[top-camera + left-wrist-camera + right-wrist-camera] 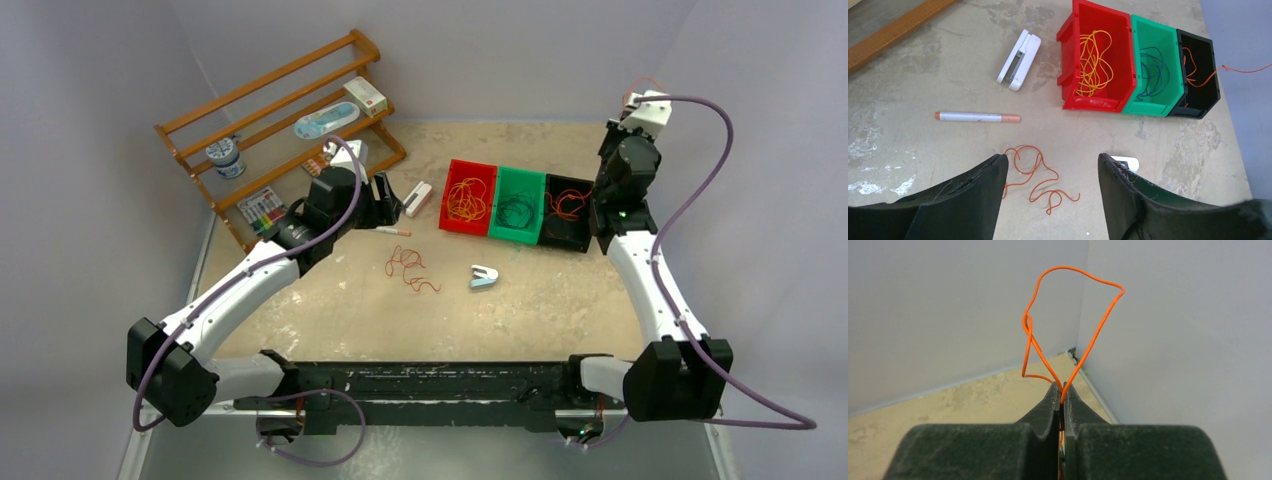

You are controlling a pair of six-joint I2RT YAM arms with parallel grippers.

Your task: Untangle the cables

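Observation:
A loose red-orange cable (410,268) (1035,175) lies looped on the table. My left gripper (385,200) (1050,160) hovers behind it, open and empty. Behind it, a red bin (447,200) (1068,60) holds yellow-orange cables (1093,60). A green bin (512,236) (1148,107) holds dark cables (1150,72). A black bin (562,240) (1215,75) holds orange cable (567,205). My right gripper (640,95) (1062,390) is raised above the black bin. It is shut on an orange cable (1073,315) that loops up from its tips.
A wooden rack (280,120) with small items stands at the back left. A white stapler-like object (418,198) (1019,59) and a marker (392,231) (977,117) lie left of the bins. A small white-blue object (483,277) (1125,161) sits near the loose cable.

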